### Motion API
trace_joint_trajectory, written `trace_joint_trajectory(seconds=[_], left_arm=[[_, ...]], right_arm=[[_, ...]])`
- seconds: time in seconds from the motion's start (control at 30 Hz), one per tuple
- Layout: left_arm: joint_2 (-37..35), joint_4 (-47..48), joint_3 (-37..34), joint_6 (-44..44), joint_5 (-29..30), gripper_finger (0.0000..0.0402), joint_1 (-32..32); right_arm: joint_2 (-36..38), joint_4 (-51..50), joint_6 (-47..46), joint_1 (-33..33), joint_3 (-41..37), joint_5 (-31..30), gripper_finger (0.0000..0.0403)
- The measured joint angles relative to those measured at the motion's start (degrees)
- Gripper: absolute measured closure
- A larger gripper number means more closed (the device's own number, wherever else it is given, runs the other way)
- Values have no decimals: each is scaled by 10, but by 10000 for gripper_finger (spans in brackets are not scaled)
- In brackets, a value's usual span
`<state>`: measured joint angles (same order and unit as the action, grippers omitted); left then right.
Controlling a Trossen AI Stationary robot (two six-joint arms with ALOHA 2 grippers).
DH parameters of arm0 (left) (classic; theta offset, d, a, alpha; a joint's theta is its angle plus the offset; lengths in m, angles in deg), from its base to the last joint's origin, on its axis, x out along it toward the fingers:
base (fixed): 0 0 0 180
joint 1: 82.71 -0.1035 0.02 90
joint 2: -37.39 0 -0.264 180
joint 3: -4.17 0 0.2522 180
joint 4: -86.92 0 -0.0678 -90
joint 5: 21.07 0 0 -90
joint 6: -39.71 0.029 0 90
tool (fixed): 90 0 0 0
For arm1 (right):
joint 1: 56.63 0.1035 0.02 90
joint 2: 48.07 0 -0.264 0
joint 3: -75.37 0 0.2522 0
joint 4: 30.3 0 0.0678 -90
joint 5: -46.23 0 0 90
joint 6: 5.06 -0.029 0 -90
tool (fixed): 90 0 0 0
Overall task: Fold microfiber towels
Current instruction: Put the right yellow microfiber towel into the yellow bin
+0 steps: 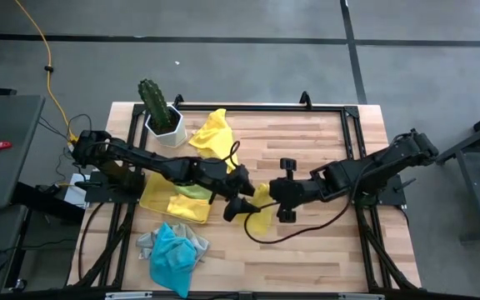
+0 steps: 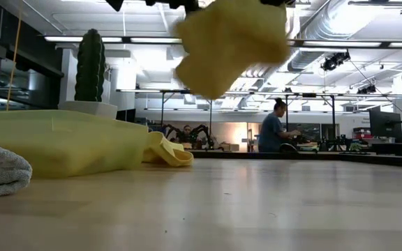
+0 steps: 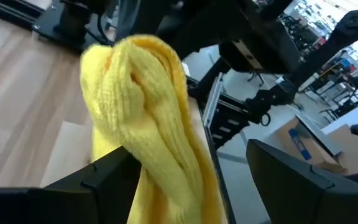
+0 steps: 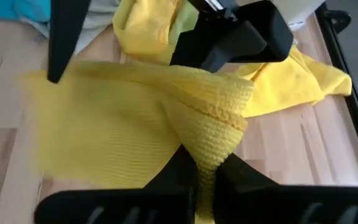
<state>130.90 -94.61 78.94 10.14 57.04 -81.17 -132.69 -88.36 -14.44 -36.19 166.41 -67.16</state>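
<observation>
Landmark: yellow tray (image 1: 158, 198) on bench (image 1: 307, 150).

Nearest, just in front of tray: blue towel (image 1: 173, 258) heaped on grey towel (image 1: 147, 243).

In tray: yellow and green towels (image 1: 192, 193).

Beside tray toward bench middle: right gripper (image 4: 205, 177), jaws pressed together, pinched yellow towel (image 1: 261, 212), which hung clear of bench. Left gripper (image 3: 185, 180) at same towel, jaws spread either side of cloth.

Behind tray: another yellow towel (image 1: 211, 133) crumpled on bench, potted cactus (image 1: 158, 108) beside it.

Far background: person (image 2: 272, 129) at distant table.
</observation>
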Motion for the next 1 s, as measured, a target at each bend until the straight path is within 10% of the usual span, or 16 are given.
trace_joint_trajectory(seconds=[0.63,1.0], left_arm=[[0,53,0,17,77,137,6],[-46,95,0,73,100,319,3]], right_arm=[[0,52,-97,-9,0,62,403],[0,36,-100,-10,0,58,403]])
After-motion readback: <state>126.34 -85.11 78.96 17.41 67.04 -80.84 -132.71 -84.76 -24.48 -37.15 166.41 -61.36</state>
